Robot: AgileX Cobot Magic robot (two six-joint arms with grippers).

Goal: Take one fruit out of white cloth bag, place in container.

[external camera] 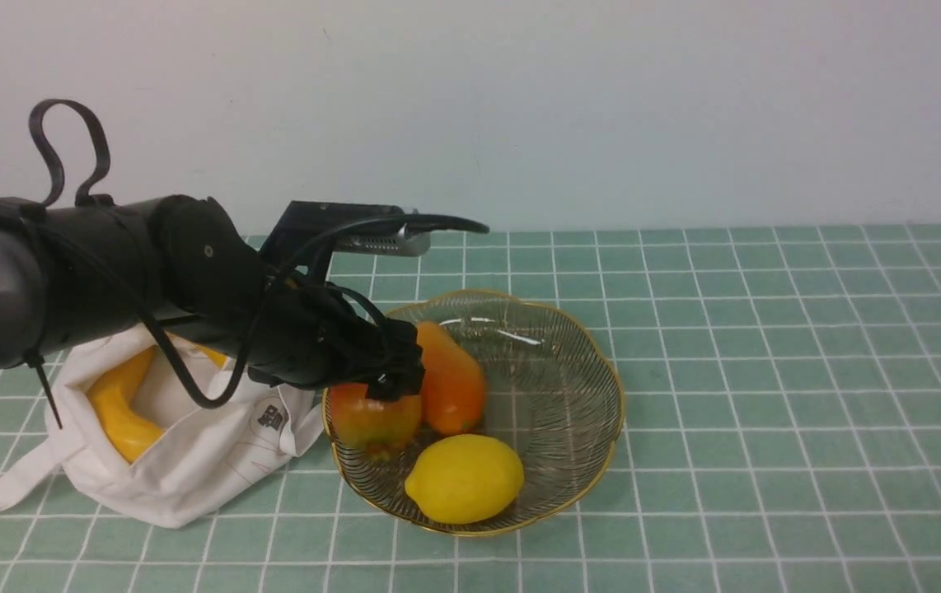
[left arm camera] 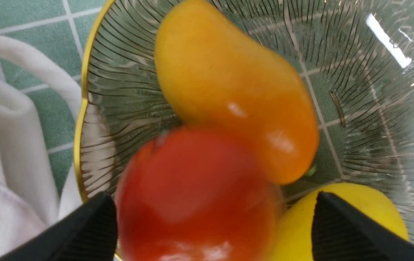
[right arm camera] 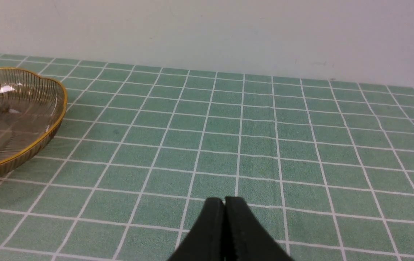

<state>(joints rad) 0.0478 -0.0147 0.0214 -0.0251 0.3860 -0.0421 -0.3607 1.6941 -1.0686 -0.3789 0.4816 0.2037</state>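
The red fruit (external camera: pixel 372 420) sits at the near left of the glass bowl (external camera: pixel 602 362), against its gold rim. My left gripper (external camera: pixel 392 371) hangs open just above the fruit. In the left wrist view the fruit (left arm camera: pixel 196 195) is blurred and lies between the spread fingers (left arm camera: pixel 337 232), with a gap on the lemon's side. The white cloth bag (external camera: pixel 190 461) lies left of the bowl with its mouth open. My right gripper (right arm camera: pixel 224 200) is shut and empty over bare tablecloth, right of the bowl (right arm camera: pixel 53 127).
A long orange fruit (external camera: pixel 454 383) and a yellow lemon (external camera: pixel 464 478) also lie in the bowl, both close to the red fruit. Something yellow-orange (external camera: pixel 112 412) shows inside the bag. The bag's strap (left arm camera: pixel 29 69) lies beside the bowl's rim. A wall runs behind the table.
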